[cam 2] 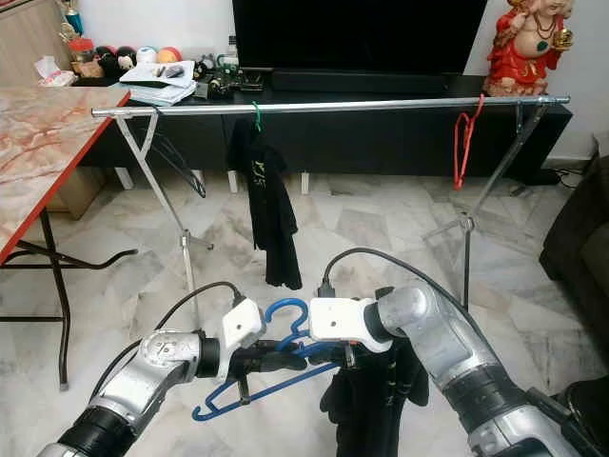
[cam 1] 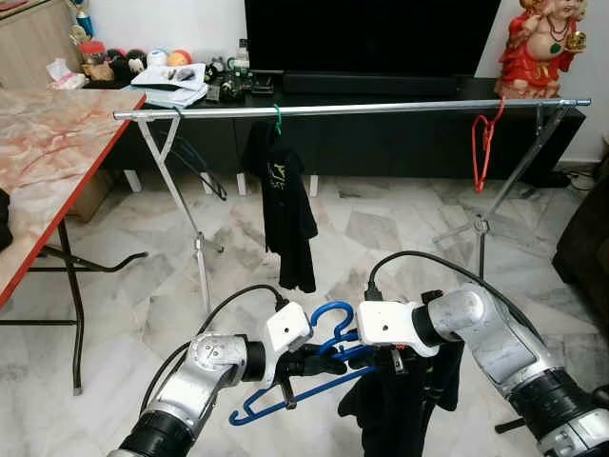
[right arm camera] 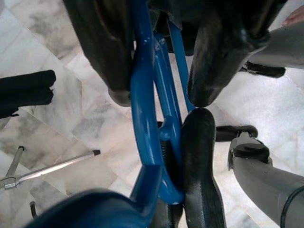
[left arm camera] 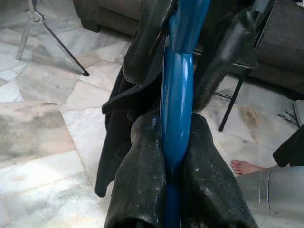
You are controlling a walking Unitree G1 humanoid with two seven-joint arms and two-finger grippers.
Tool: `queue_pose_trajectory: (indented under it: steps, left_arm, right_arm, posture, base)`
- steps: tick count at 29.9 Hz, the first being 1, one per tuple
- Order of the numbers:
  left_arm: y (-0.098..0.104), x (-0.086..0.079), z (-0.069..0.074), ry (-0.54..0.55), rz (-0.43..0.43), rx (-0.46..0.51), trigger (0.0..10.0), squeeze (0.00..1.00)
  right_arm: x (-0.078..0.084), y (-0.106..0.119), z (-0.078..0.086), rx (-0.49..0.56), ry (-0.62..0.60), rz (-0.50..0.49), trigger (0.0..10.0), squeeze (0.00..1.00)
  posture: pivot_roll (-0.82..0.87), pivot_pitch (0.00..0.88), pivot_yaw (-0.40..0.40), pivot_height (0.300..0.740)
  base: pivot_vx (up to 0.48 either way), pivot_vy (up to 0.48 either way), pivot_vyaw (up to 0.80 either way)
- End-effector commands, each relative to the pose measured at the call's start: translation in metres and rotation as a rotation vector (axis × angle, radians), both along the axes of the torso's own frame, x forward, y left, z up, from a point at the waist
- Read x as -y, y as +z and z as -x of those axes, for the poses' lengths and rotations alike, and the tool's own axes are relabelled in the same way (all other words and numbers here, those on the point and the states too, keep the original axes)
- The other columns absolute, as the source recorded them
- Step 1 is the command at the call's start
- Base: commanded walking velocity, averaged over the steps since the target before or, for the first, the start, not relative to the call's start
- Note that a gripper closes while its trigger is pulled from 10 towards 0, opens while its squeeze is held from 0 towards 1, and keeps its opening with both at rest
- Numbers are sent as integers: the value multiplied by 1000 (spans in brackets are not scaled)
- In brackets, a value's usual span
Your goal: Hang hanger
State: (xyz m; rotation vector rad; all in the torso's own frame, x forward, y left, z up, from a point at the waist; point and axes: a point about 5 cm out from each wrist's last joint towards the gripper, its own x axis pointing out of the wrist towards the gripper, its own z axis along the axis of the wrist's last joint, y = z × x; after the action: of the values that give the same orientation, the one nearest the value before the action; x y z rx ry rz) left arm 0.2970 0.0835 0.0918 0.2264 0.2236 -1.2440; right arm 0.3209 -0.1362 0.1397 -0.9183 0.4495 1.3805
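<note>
A blue plastic hanger (cam 1: 329, 313) with a black garment (cam 1: 400, 414) draped on it hangs low in front of me, between both arms. My left gripper (left arm camera: 173, 128) is shut on the blue hanger (left arm camera: 178, 71) near its neck. From the other side, my right gripper (right arm camera: 160, 97) straddles the hanger (right arm camera: 142, 95), its fingers (right arm camera: 223, 52) spread apart and open. Farther ahead, at chest height, runs the silver clothes rail (cam 1: 381, 108). On it hang a black shirt (cam 1: 285, 209) on a green hanger, a red hanger (cam 1: 485, 143) and a dark hanger (cam 1: 195, 162).
A marble-top table (cam 1: 48, 143) with red edge stands at the left. Behind the rail are a dark TV console (cam 1: 400, 86), a television and a red statue (cam 1: 547, 48). A dark sofa (cam 1: 585, 238) is at the right. A person's bare foot (left arm camera: 244, 167) rests on the tiles.
</note>
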Motion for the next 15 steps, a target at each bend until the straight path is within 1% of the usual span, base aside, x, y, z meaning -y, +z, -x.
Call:
queue_pose_trajectory:
  steps: [1,4,7,10,13,15]
  left_arm:
    - [2,-8,-6,56,7,3,0,0]
    - [1,-8,-5,54,4,1,0,0]
    - [0,-8,-4,50,-1,-1,0,0]
    - [0,-8,-4,48,-5,-2,0,0]
    - [0,-8,-4,50,-5,-1,0,0]
    - [0,-9,-5,54,-5,0,0,0]
  right_arm:
    - [-10,17,1,43,66,-50,10000,0]
    - [-9,21,-1,74,69,-32,10000,0]
    - [-6,28,-6,122,43,-41,10000,0]
    - [-4,33,-7,136,33,-47,10000,0]
    - [3,37,-6,155,17,-32,10000,0]
    - [8,41,-8,188,-12,-37,10000,0]
  posture:
    - [-125,73,-26,740]
    - [-125,73,-26,740]
    - [-126,74,-26,740]
    - [-126,73,-26,740]
    - [-126,74,-25,740]
    - [-126,74,-25,740]
  base:
    - [0,0,0]
    - [0,0,0]
    - [0,0,0]
    - [0,0,0]
    - [0,0,0]
    - [0,0,0]
